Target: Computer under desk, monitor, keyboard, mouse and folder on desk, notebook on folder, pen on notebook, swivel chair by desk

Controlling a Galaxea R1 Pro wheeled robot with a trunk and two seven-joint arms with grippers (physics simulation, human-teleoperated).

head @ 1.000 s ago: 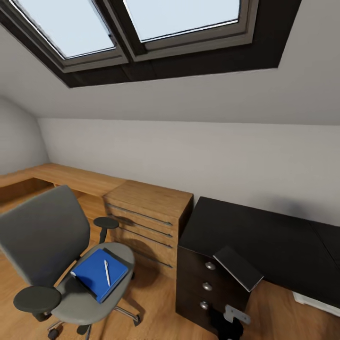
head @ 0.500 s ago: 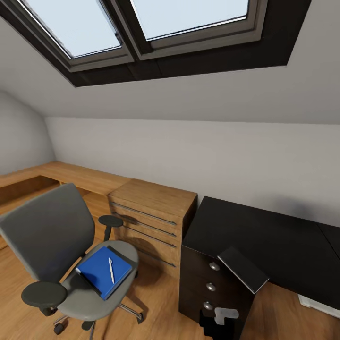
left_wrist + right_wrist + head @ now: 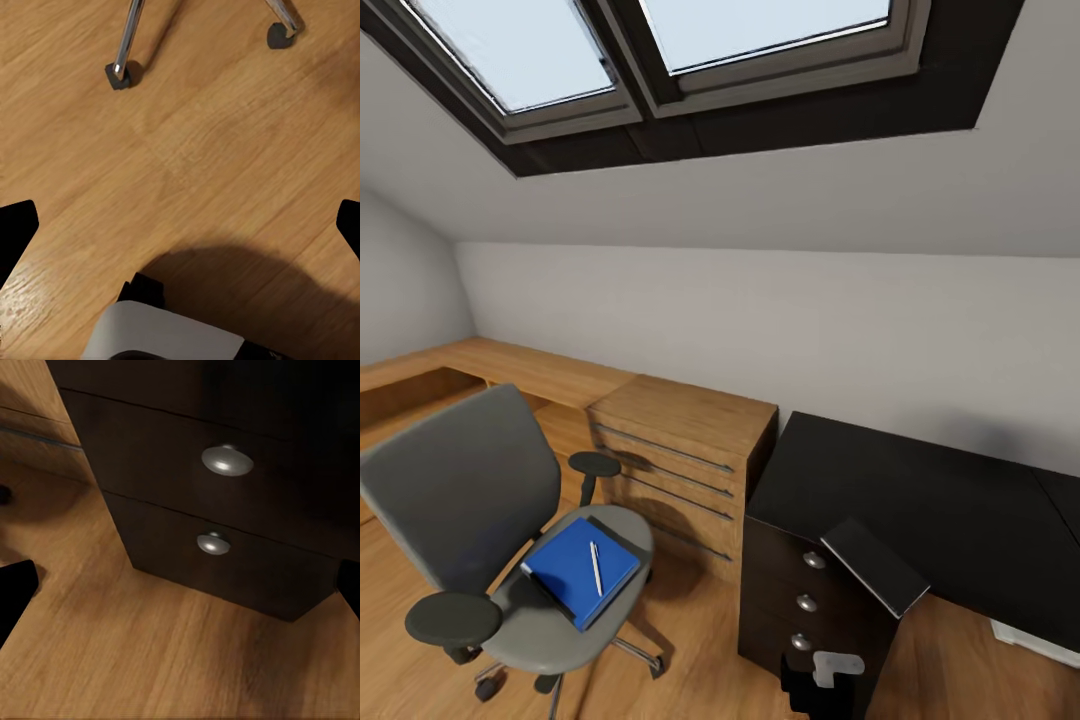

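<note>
The grey swivel chair (image 3: 460, 490) stands at the left on the wood floor. On its seat lies the blue folder (image 3: 565, 580) with the white pen (image 3: 595, 568) across it. The black desk (image 3: 920, 490) is at the right. A dark flat notebook (image 3: 870, 565) sits tilted at the desk's front edge, jutting over the drawers (image 3: 785, 600). My right gripper (image 3: 180, 585) is open, low in front of the round knobs (image 3: 226, 460). My left gripper (image 3: 180, 232) is open above the floor near the chair's chrome legs (image 3: 127, 37). Monitor, keyboard, mouse and computer are out of view.
A wooden dresser (image 3: 680, 450) with bar handles stands between chair and desk, joined to a low wooden counter (image 3: 510, 370) along the wall. The sloped wall and skylight (image 3: 660, 50) hang overhead. Part of my right arm (image 3: 838, 662) is by the drawer unit. Something pale (image 3: 1030, 640) lies under the desk.
The head camera has shifted a little, so the whole scene sits slightly to the right. My right arm's end shows further left by the drawers. Folder, pen and notebook have not moved.
</note>
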